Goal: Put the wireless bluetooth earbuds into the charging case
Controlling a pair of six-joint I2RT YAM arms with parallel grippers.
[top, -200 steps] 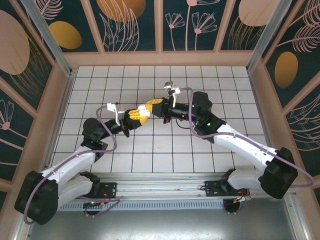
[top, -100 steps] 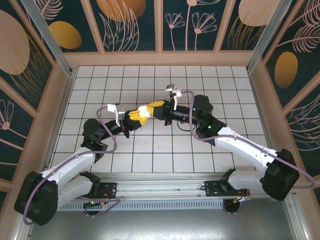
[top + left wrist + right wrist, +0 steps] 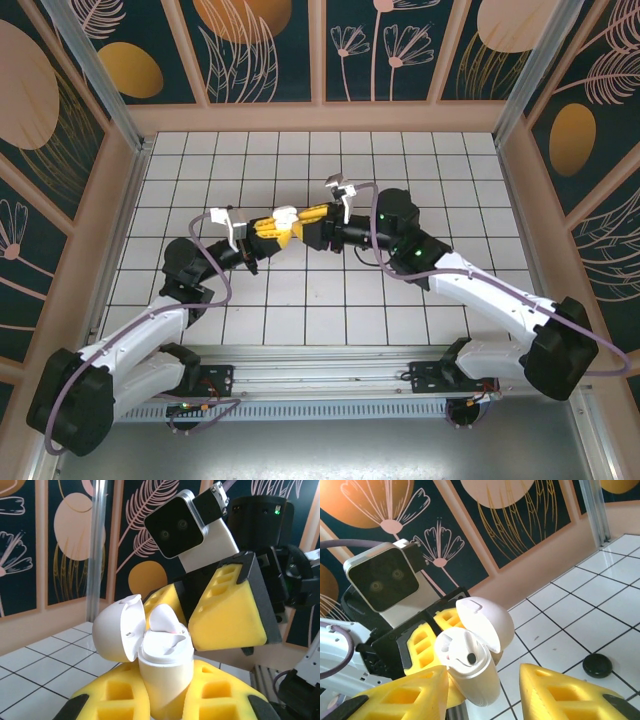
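now that my right gripper [image 3: 484, 674] stands partly open with nothing between its yellow pads, i judge i'm at the release of a white earbud [image 3: 167, 621] into the charging case [image 3: 165, 665]. my left gripper [image 3: 165, 697] clamps the case upright above the tiles, its lid [image 3: 117, 635] swung back. the bud sits in the case's mouth; whether it is fully seated i cannot tell. next i should back the right gripper straight off without knocking the lid, then fetch another bud. a small dark thing [image 3: 597, 665] lies on the floor, too small to name. a second ago the right gripper was shut; the left has kept its hold.
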